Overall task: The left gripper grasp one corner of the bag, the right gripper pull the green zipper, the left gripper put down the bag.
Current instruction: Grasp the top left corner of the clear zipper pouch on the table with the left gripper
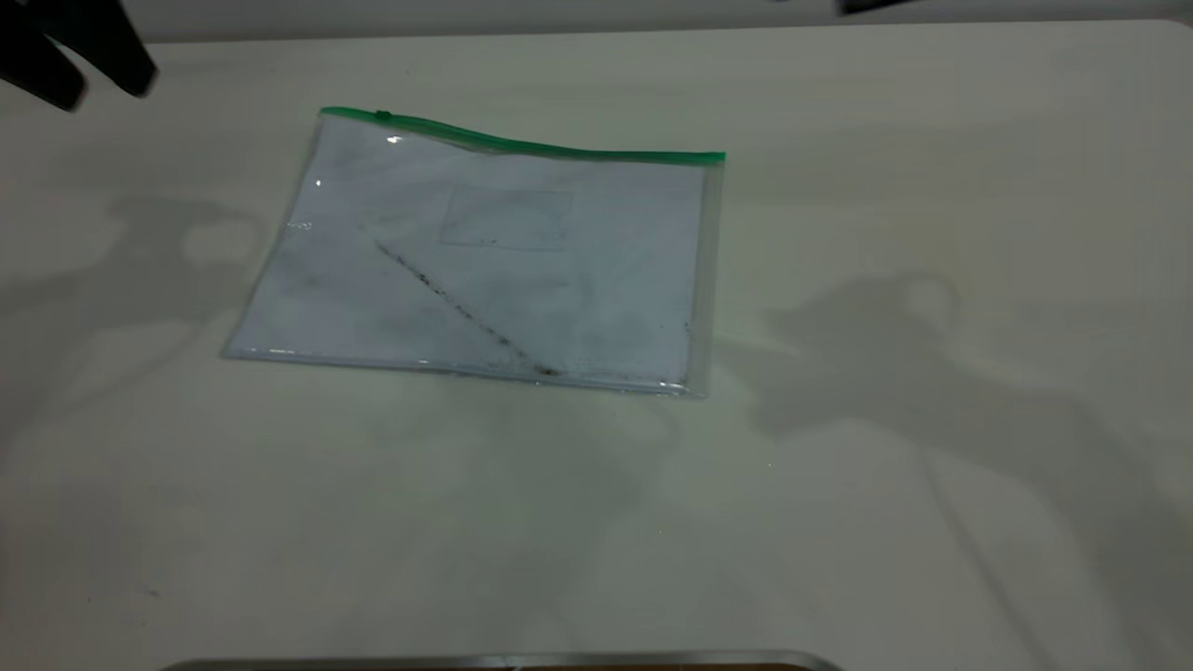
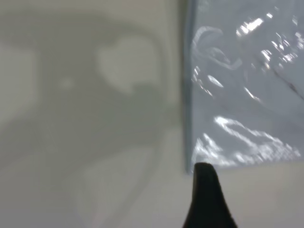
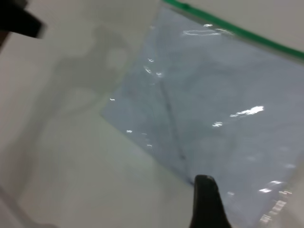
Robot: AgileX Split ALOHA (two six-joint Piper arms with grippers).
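The left tool is hanging at the far left corner of the exterior view, raised off the worktop and well apart from the bag. Two dark fingers are showing there with a gap between them, so it is probably standing released and is gripping nothing, though the edge of the view is cutting off most of it. In its own wrist view a single dark fingertip is pointing at the bag's near corner, and the shiny plastic is filling the area beyond it.

The right tool is barely reaching into the exterior view; only a dark sliver at the far top edge may belong to that arm. Its wrist view is showing one dark fingertip hovering over the bag, and this tool is released.

The bag is lying flat on the worktop, left of centre, with white paper and a dark diagonal smudge line showing through the clear plastic. The green zipper is running along the bag's far long edge, and its small slider tab is sitting near the left end of that strip. The strip is bowing slightly upward near that end. Neither tool is touching the bag or the zipper.
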